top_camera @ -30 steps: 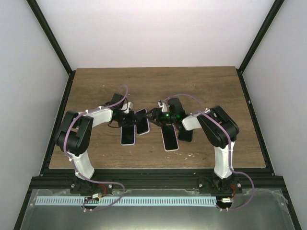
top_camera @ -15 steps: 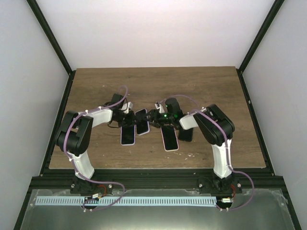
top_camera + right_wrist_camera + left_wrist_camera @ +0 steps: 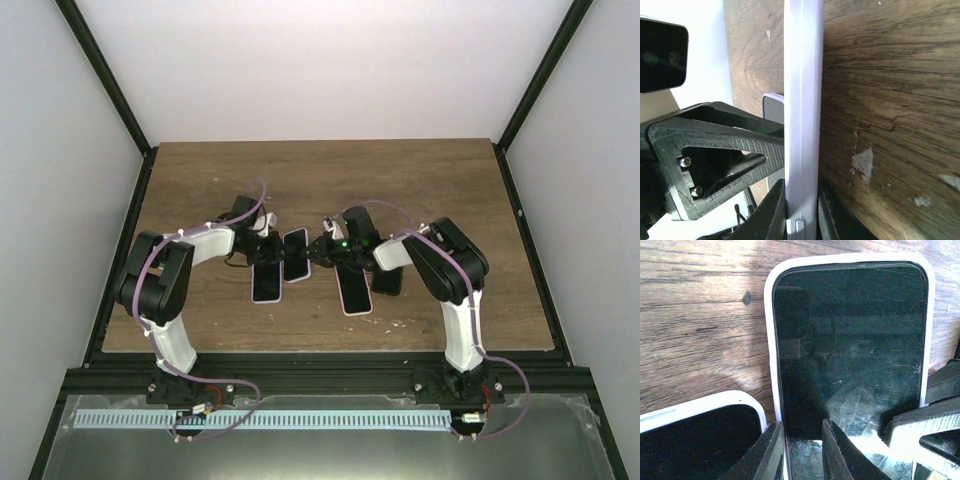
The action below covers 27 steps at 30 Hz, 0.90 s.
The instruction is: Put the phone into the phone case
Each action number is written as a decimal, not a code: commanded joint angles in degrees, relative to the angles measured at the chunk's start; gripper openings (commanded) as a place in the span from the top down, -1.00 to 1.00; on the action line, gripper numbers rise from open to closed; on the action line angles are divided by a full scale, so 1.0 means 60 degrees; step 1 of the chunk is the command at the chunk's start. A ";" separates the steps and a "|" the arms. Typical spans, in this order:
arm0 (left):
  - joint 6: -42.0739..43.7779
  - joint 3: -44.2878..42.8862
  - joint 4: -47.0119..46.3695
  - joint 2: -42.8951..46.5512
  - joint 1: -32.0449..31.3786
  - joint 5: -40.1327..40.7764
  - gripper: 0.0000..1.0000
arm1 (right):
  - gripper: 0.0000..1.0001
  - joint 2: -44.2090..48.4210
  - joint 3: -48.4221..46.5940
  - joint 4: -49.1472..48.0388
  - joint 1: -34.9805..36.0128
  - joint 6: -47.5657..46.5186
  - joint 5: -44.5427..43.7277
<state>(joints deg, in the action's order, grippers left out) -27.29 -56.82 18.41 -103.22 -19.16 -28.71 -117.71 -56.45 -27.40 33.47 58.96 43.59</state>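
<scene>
A phone with a dark, scratched screen sits inside the rim of a white phone case at the table's middle. My left gripper rests on the screen by its left rim. Its jaws are a narrow gap apart with nothing between them. In the top view it is at the phone's left side. My right gripper is shut on the case's thin white edge. It meets the phone's right side.
A second white-rimmed phone lies just left and nearer, also in the left wrist view. A third white-rimmed phone and a dark phone or case lie under the right arm. Wooden table, walls around.
My right gripper has moved down and slightly nearer, up against the middle phone's right edge. The left arm and the other phones have not visibly moved.
</scene>
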 commanded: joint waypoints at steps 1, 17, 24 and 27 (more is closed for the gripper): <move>-0.0049 0.0139 -0.0187 0.0110 -0.0118 -0.0170 0.50 | 0.78 0.0531 -0.0031 0.0037 0.0295 -0.0411 0.0050; -0.0449 -0.0033 0.0132 0.2606 0.0265 -0.2129 -0.17 | 0.95 0.3089 0.1011 0.0834 -0.0208 -0.1322 0.0165; -0.1290 0.1487 -0.1458 0.4025 0.0424 -0.4457 -0.29 | 0.92 0.4631 0.2034 -0.0707 -0.0656 0.0060 0.1079; -0.2406 0.2282 -0.2996 0.4616 0.0424 -0.5212 -0.30 | 0.91 0.4833 0.2330 -0.2102 -0.0657 0.1120 0.1515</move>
<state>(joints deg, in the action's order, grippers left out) -33.93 -48.10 12.16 -79.00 -16.75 -50.00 -91.53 -43.62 -25.69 29.93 57.63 47.00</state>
